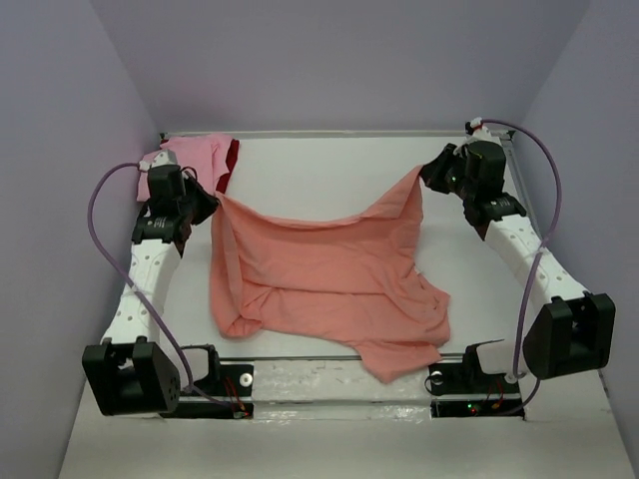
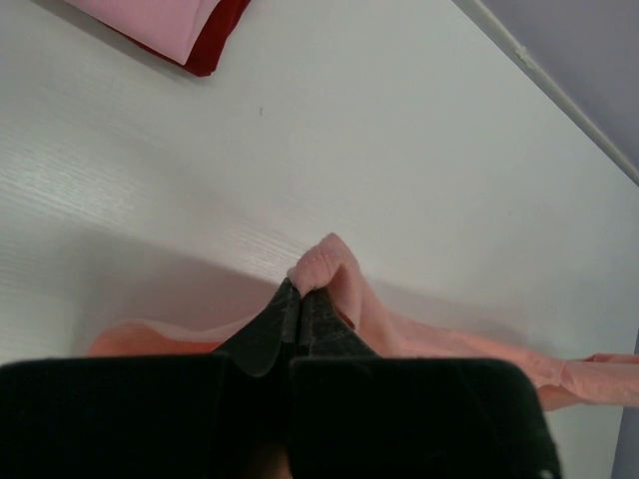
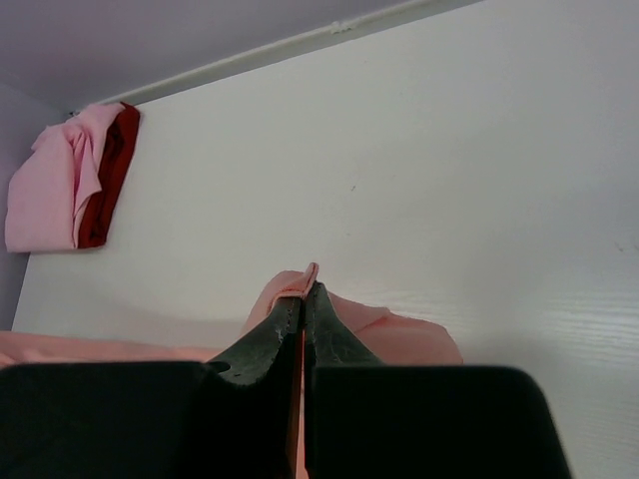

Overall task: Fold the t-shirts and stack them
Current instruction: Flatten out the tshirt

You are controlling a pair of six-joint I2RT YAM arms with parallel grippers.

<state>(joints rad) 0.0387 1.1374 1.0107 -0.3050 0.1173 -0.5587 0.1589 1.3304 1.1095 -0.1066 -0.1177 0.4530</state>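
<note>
Salmon t-shirt [image 1: 329,279] corners barely visible within left tool [image 2: 300,291], right tool [image 3: 304,295]

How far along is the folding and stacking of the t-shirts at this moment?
Looks done: the light pink shirt lies folded on the dark red shirt in the far left corner. In hand: the left gripper and right gripper each pinch an edge of the salmon-orange shirt, raised, its lower part crumpled on the table. Left: fold it and add it to the stack.
</note>
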